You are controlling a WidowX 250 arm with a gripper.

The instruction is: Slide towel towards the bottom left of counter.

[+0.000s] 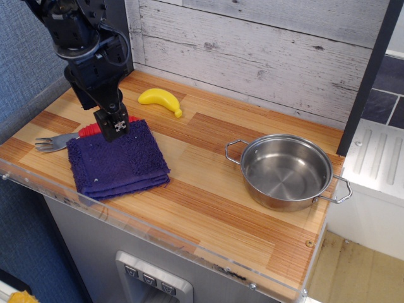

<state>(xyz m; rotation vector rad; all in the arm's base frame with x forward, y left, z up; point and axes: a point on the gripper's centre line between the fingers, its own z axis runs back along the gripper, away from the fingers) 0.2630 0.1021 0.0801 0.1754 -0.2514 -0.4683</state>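
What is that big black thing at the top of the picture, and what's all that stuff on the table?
That black machine is a robot arm, and its tip is a small gripper for pushing or pinching. The one camera looks down from the front. The gripper sits at the back edge of a folded dark blue fuzzy towel on the striped wooden counter; it holds nothing that I can see. A grey fork with a red handle pokes out behind the towel. There is also a yellow toy banana and a shiny steel pot.
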